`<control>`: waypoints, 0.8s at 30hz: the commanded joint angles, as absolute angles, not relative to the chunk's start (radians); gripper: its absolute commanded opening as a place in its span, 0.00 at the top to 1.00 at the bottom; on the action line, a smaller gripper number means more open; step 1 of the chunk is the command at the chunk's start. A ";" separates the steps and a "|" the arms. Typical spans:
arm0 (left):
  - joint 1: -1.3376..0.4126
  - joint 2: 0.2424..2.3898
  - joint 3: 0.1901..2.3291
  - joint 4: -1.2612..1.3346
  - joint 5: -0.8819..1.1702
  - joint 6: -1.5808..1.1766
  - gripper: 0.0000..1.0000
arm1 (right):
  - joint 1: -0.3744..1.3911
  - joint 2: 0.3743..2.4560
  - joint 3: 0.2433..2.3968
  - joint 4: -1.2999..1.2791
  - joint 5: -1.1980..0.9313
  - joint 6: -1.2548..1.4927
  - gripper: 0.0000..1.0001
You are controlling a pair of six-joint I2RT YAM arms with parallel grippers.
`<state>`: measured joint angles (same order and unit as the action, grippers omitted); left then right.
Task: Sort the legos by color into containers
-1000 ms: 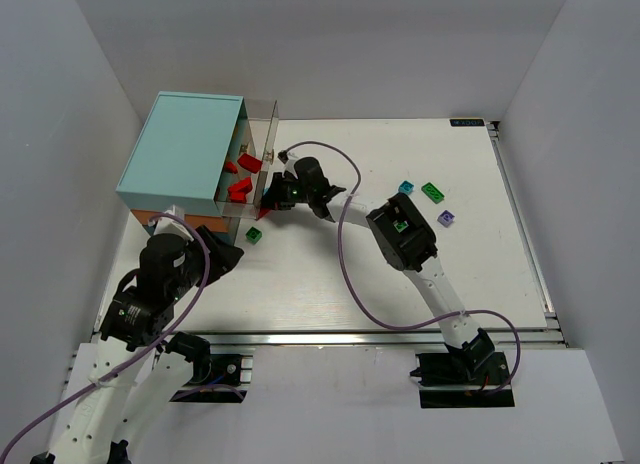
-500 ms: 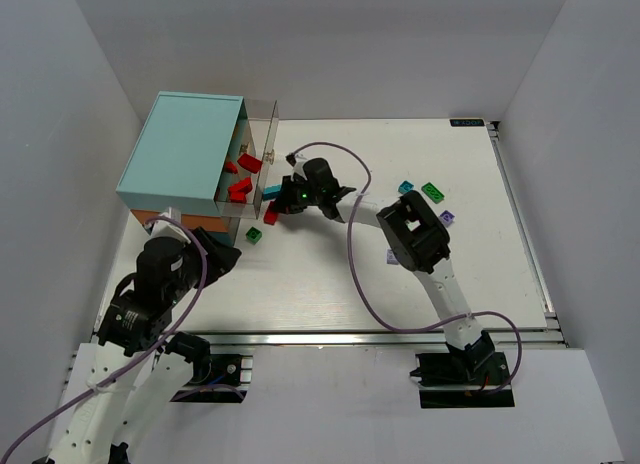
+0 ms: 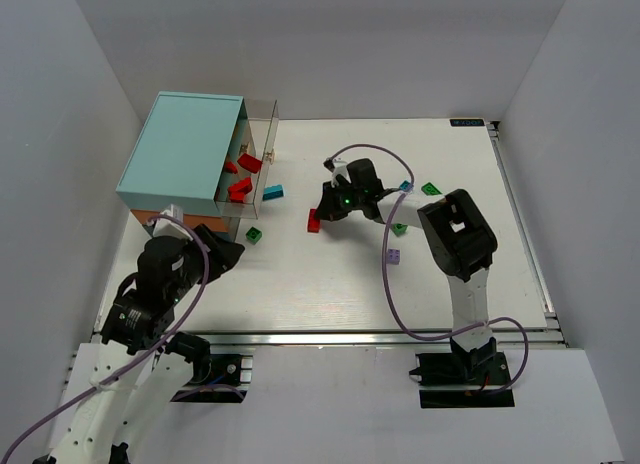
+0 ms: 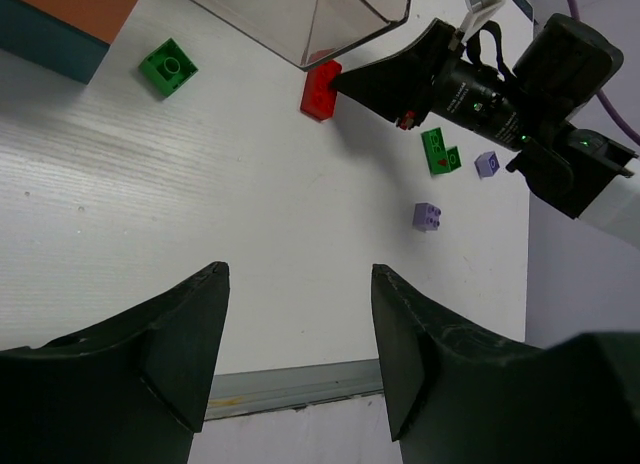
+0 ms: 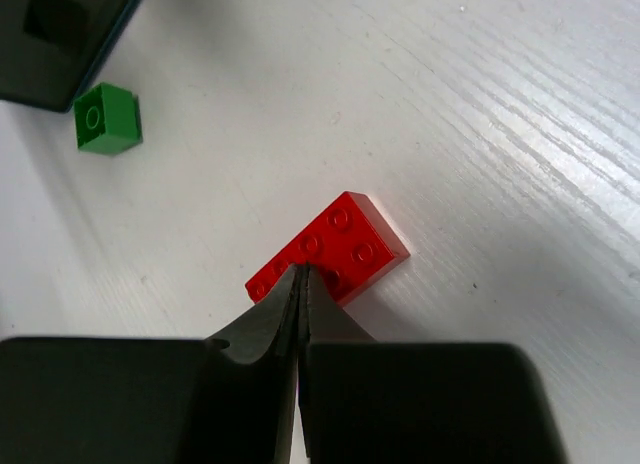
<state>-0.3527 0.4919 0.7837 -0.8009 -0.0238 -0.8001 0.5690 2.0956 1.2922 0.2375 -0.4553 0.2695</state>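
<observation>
Nearest the arm bases, on the left side, the left gripper (image 4: pixel 298 276) hangs above the white table (image 3: pixel 300 294). Its fingers are spread wide with nothing between them. A little farther in, a one-stud green brick (image 3: pixel 254 235) lies just beside the front corner of the cabinet (image 3: pixel 185 149). Toward mid-table a pale purple brick (image 3: pixel 394 256) lies alone, and just beyond it a second green brick (image 3: pixel 399 228) lies beside the right arm.

Left of those, the right gripper (image 5: pixel 300 276) sits low over the table, its fingers pressed together with no gap showing. The tips meet the near edge of a red brick (image 5: pixel 345 239), which lies flat, studs up (whether they pinch it or only touch it I cannot tell). This brick is near the clear drawer (image 3: pixel 262 134) but apart from it, off its front corner.

The drawer stands out from the teal-topped cabinet and holds several red bricks (image 3: pixel 240 189). A cyan brick (image 3: pixel 273 193) sits at its front wall, inside or outside I cannot tell. Farthest back, a second cyan brick (image 3: pixel 405 186) and a third green brick (image 3: pixel 430 189) lie near each other.
</observation>
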 commanded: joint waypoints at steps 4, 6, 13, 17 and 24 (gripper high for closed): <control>-0.348 0.544 0.784 -0.715 0.035 -0.749 0.30 | 0.517 1.980 1.328 0.126 -0.642 0.043 0.89; -0.357 0.572 0.791 -0.700 0.063 -0.735 0.30 | 0.508 1.980 1.377 0.043 -0.781 -0.053 0.76; -0.357 0.768 0.862 -0.625 0.170 -0.622 0.26 | 0.465 1.985 1.497 -0.238 -0.790 -0.166 0.39; -0.377 0.946 0.958 -0.600 0.248 -0.572 0.26 | 0.425 1.898 1.396 -0.164 -0.665 -0.155 0.37; -0.536 1.247 1.204 -0.594 0.262 -0.511 0.29 | 0.338 1.738 1.323 -0.112 -0.601 -0.164 0.72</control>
<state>-0.4625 1.1851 1.1145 -0.6170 0.2295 -0.5613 0.3817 1.8381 1.3441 -0.1532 -0.6243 -0.1486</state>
